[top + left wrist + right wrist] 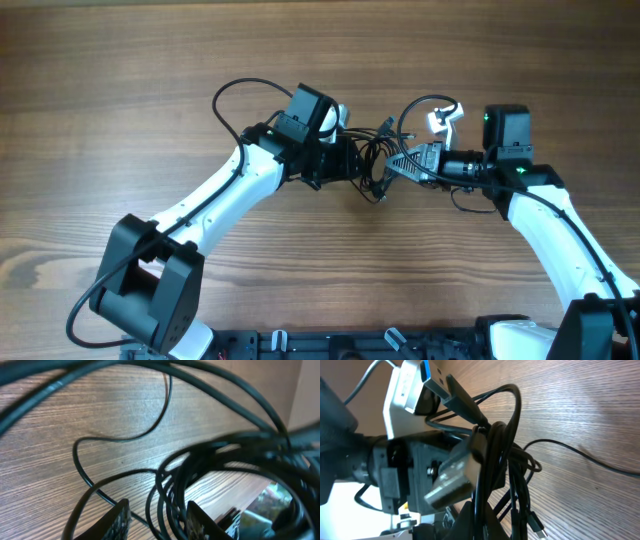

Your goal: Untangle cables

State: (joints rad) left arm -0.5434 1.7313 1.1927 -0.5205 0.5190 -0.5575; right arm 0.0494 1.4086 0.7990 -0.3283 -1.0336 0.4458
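Observation:
The cables (375, 160) are a bunch of thin black loops between my two grippers at the middle of the table. My left gripper (358, 160) comes at them from the left. In the left wrist view its fingers (117, 520) stand apart, and several loops of the cables (170, 485) pass through the gap of the left gripper (159, 505), close to the right-hand finger. My right gripper (395, 165) reaches in from the right. In the right wrist view the right gripper (480, 507) is shut on a strand of the cables (505, 450). A small plug end (537, 532) hangs below.
The wooden table (120, 80) lies all round the tangle. A thicker black cable (230, 100) arches off the left arm. One thin strand (600, 462) trails away over the wood. The arm bases (350, 345) stand at the near edge.

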